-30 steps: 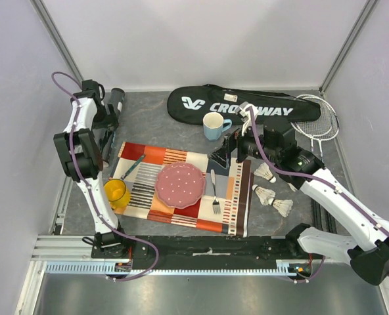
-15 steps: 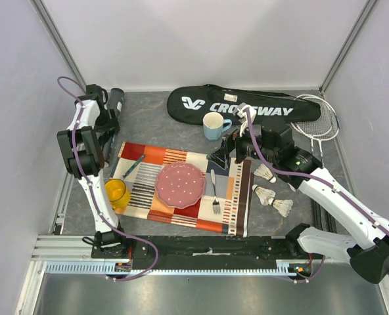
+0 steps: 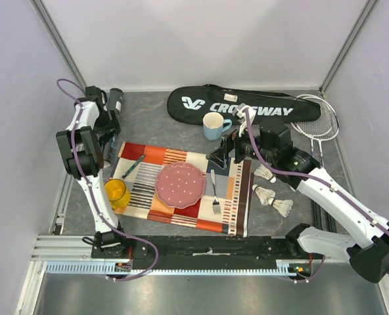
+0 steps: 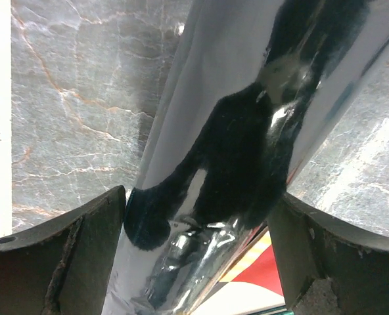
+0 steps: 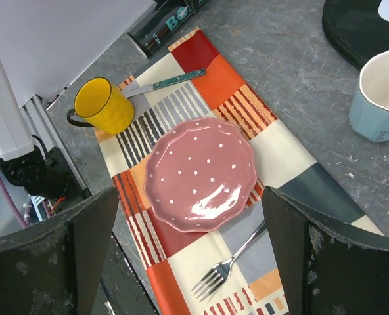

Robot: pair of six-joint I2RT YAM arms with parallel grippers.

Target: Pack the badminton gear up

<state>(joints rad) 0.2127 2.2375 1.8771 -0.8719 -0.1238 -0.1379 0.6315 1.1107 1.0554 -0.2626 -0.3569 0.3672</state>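
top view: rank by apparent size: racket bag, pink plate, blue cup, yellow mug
1. racket bag, by far the largest
2. pink plate
3. blue cup and yellow mug: they look about alike, so no ranking between them

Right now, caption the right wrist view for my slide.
Open right hand hovers over pink plate, fork and yellow mug.

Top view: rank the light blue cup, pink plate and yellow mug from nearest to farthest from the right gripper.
From the right gripper:
1. Light blue cup, just beyond it, toward the back.
2. Pink plate, on the mat, nearer the bases and to its left.
3. Yellow mug, at the mat's left edge.
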